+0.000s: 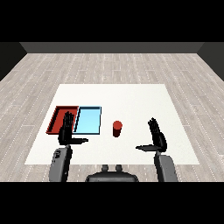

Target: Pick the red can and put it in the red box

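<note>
The red can (117, 128) stands upright on the white tabletop (131, 98), held by no hand. Just to the left of the can lies the light blue tray (88, 120), and the red tray (59, 117) touches that tray on its far side from the can. The left hand (66, 129) is open with straight fingers, partly in front of the red tray. The right hand (156, 136) is to the right of the can, apart from it, also open with the thumb spread, holding nothing.

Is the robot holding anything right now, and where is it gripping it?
Nothing. Each robot hand, left and right, is open; the red can stands untouched between them.
</note>
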Robot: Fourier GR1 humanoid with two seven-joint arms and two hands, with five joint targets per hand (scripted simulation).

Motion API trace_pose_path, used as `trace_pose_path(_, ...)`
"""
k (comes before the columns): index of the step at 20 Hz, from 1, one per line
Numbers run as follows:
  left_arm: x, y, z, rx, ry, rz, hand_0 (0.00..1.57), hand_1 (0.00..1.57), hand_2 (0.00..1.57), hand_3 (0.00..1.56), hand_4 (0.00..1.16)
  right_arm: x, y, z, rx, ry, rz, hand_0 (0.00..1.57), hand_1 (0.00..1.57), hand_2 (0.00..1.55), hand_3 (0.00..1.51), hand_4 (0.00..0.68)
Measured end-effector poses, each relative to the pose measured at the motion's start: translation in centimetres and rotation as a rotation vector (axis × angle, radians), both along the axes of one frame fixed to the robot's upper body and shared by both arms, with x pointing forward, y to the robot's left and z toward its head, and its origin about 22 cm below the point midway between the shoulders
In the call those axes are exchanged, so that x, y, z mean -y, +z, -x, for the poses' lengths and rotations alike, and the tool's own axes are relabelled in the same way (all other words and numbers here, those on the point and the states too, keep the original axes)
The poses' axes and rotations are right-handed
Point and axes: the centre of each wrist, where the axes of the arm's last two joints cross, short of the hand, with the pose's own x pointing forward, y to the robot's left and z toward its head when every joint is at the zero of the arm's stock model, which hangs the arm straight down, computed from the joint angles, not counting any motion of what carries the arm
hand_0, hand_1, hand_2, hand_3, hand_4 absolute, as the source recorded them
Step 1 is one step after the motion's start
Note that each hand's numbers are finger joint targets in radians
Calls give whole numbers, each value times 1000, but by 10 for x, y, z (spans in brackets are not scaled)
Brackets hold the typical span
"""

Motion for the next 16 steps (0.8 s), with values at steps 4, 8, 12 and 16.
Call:
trace_pose_path(4, -3, 2, 7, 10, 4, 11, 0, 0, 0, 0, 0, -13, 3, -15, -7, 9, -9, 0, 0, 0, 0, 0)
trace_pose_path(8, -4, 3, 1, 11, 4, 11, 0, 0, 0, 0, 0, -25, -1, -27, -32, 16, -18, 0, 0, 0, 0, 0)
trace_pose_path(12, 2, 5, 6, 8, 4, 21, 0, 0, 0, 0, 0, -37, -9, -34, -60, 39, -70, 0, 0, 0, 0, 0)
trace_pose_path(16, 6, 5, 2, 4, 11, 17, 0, 0, 0, 0, 0, -45, -17, -39, -87, 43, -111, 0, 0, 0, 0, 0)
